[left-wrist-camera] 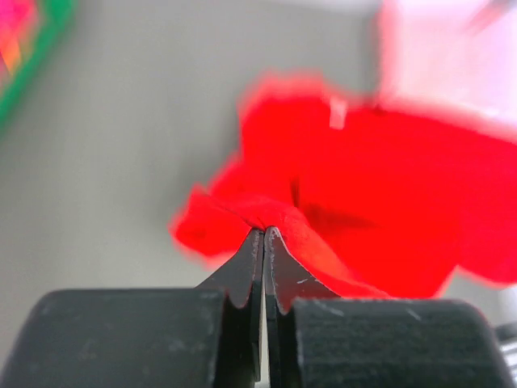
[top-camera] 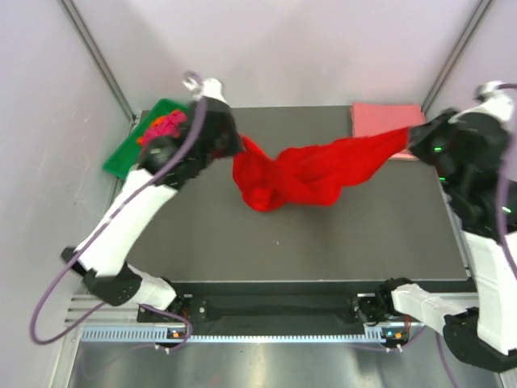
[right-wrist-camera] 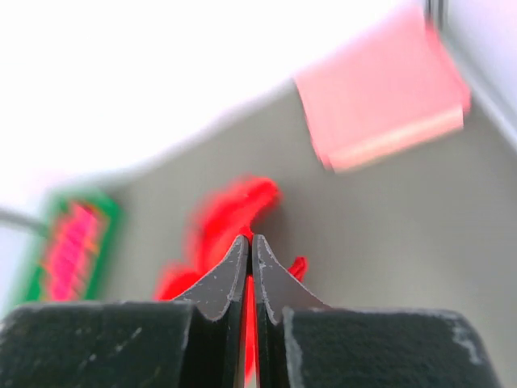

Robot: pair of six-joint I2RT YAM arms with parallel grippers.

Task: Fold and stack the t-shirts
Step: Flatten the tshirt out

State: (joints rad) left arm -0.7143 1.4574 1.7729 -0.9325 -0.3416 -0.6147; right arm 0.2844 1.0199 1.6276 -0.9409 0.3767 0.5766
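The red t-shirt (top-camera: pixel 299 174) is stretched across the back half of the table (top-camera: pixel 323 242). It's so bunched and twisted in the middle that I can't tell sleeve from hem. At its left end the left hand (left-wrist-camera: pixel 264 234) is clamped tight on a fold of it. At the other end the right hand (right-wrist-camera: pixel 250 241) is pinched closed on a strip of the red cloth, right by the folded salmon pink t-shirt (top-camera: pixel 386 120) in the far right corner. A small white label (left-wrist-camera: pixel 337 113) shows in the left wrist view, pretty blurry. The green tray (top-camera: pixel 133 149) at far left holds a magenta and orange heap (top-camera: pixel 166 127), partly hidden behind the left arm (top-camera: pixel 129 218). Both wrist views go fuzzy past the fingertips.
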